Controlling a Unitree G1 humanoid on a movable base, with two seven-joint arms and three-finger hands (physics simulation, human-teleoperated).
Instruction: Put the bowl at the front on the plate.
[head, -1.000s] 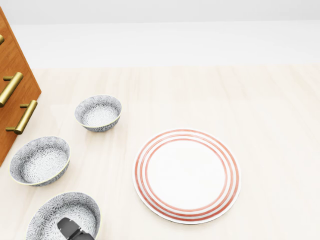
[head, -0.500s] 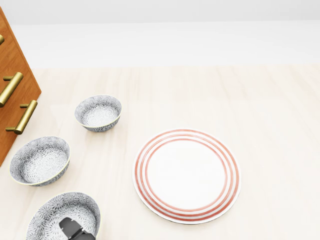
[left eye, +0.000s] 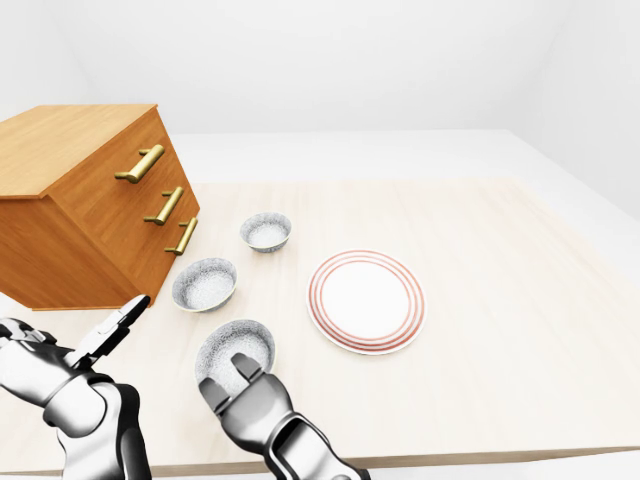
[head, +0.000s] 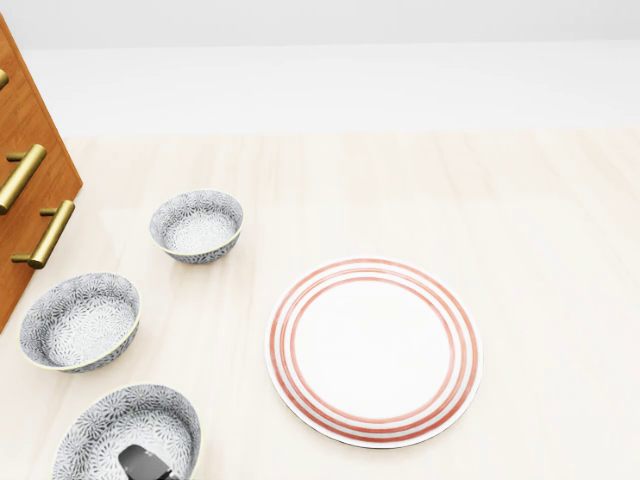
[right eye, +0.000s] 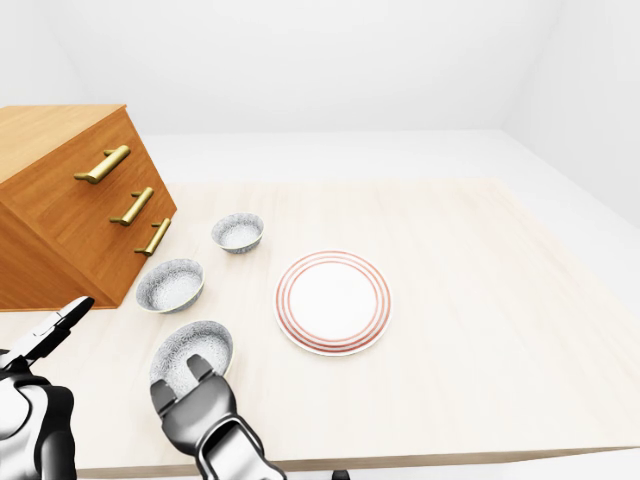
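Three grey patterned bowls stand in a row left of the red-ringed white plate (left eye: 366, 300). The bowl nearest the bottom of the view (left eye: 232, 342) is the one at the front. My right hand (left eye: 240, 378) rises from the bottom edge to that bowl's near rim, with one finger (left eye: 243, 364) over the rim inside the bowl and the others spread outside it. In the head view this finger shows as a black shape (head: 147, 463) in the bowl (head: 120, 420). My left hand (left eye: 113, 330) hovers to the bowl's left, open and holding nothing.
The middle bowl (left eye: 204, 284) and the farthest bowl (left eye: 266, 231) lie beyond the front one. A wooden drawer cabinet (left eye: 90, 200) with brass handles stands tilted at the left. The pale wood table's edge (left eye: 480, 458) runs along the bottom.
The black finger in the front bowl has slid slightly down toward the bottom edge of the head view. Bowls and plate have not moved.
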